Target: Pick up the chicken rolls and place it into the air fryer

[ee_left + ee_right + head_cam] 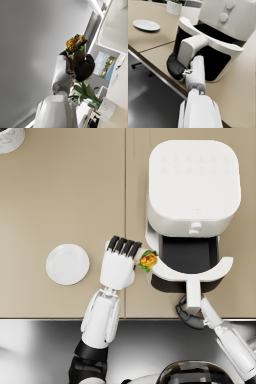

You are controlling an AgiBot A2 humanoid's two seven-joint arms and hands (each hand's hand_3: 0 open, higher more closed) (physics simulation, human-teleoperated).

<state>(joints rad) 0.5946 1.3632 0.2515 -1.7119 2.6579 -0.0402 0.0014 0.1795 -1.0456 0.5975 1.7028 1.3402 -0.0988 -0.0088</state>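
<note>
Gripping the chicken roll (148,260), the left robot hand (118,265) seemingly touches the air fryer (192,183) drawer rim.

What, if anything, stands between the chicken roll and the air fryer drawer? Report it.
Nothing visible does. The left hand holds the chicken roll right at the white rim of the pulled-out drawer, whose dark basket lies open from above. The right hand grips the drawer handle, off the roll's path.

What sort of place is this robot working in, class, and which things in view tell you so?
Probably a rendered kitchen or dining counter: a white air fryer with its drawer pulled open stands on a tan table, beside a white plate, and the left hand holds a chicken roll.
</note>
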